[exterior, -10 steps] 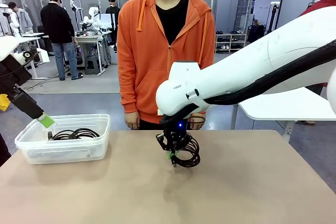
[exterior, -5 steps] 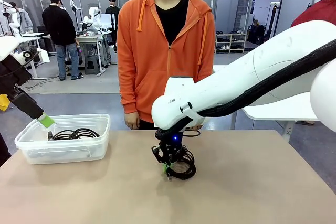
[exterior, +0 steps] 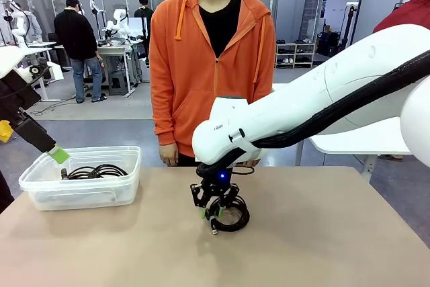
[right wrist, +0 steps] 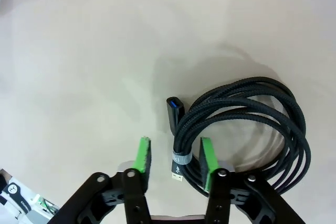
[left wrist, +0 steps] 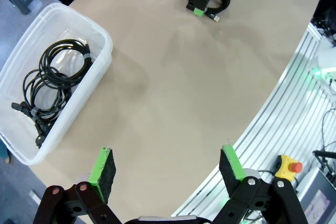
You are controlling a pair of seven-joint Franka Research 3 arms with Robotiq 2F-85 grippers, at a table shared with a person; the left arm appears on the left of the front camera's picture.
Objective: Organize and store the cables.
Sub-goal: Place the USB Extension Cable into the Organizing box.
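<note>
A coiled black cable (exterior: 230, 218) lies on the table near its middle. My right gripper (exterior: 211, 210) stands over the coil's left side, open. In the right wrist view the coil (right wrist: 252, 114) rests flat; one bundle of strands and a plug end run between the green pads of my right gripper (right wrist: 174, 146), with a gap on the left. More coiled cables (left wrist: 52, 77) lie in the clear plastic bin (exterior: 117, 186) at the table's left. My left gripper (left wrist: 168, 169) hangs open and empty high above the table near the bin, its green pad (exterior: 59, 154) over the bin's left rim.
A person in an orange hoodie (exterior: 211, 65) stands at the far edge, hands (exterior: 168, 154) down by the table. In the left wrist view the bin's rim (left wrist: 102, 35) is at the upper left, and a red and yellow stop button (left wrist: 289, 167) sits beyond the near edge.
My right gripper came down and slightly left with the coil, set it on the table, and its jaws went from shut to open. The left arm has not moved.
</note>
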